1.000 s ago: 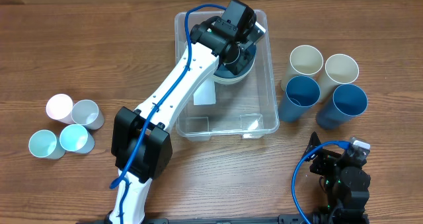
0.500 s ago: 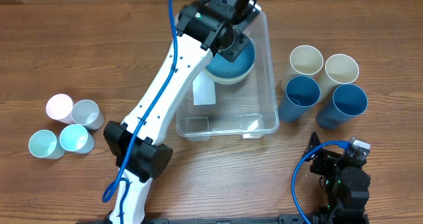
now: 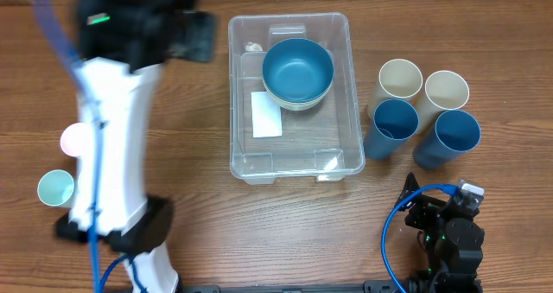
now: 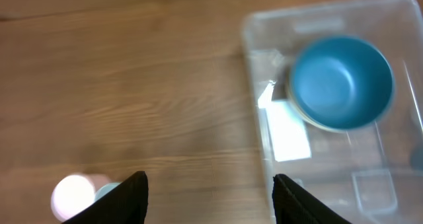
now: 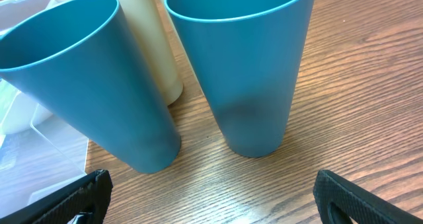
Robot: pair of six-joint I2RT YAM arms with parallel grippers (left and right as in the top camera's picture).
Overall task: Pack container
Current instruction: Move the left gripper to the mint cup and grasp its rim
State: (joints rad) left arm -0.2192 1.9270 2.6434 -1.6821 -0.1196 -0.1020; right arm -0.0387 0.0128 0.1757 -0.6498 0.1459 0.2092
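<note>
The clear rectangular container [image 3: 232,85] stands mid-table with a white label [image 3: 266,114] on its base. A blue bowl [image 3: 297,68] sits in its far half, nested on a pale bowl. My left gripper [image 3: 197,37] is raised, blurred, left of the container's far corner. In the left wrist view it is open and empty [image 4: 208,197] above bare table, with the container [image 4: 251,72] and bowl [image 4: 340,82] to its right. My right gripper [image 3: 449,228] rests at the front right. It is open and empty [image 5: 211,191], facing the tall cups.
Two cream cups [image 3: 399,81] [image 3: 446,92] and two blue cups [image 3: 393,127] [image 3: 451,137] stand right of the container. The blue ones [image 5: 99,85] [image 5: 254,72] are close before the right gripper. Small cups, pink [image 3: 73,139] and teal [image 3: 54,187], stand at left, partly under the left arm.
My left gripper has let go of the blue bowl in the container, lifted out and swung left of it. The right arm has not moved.
</note>
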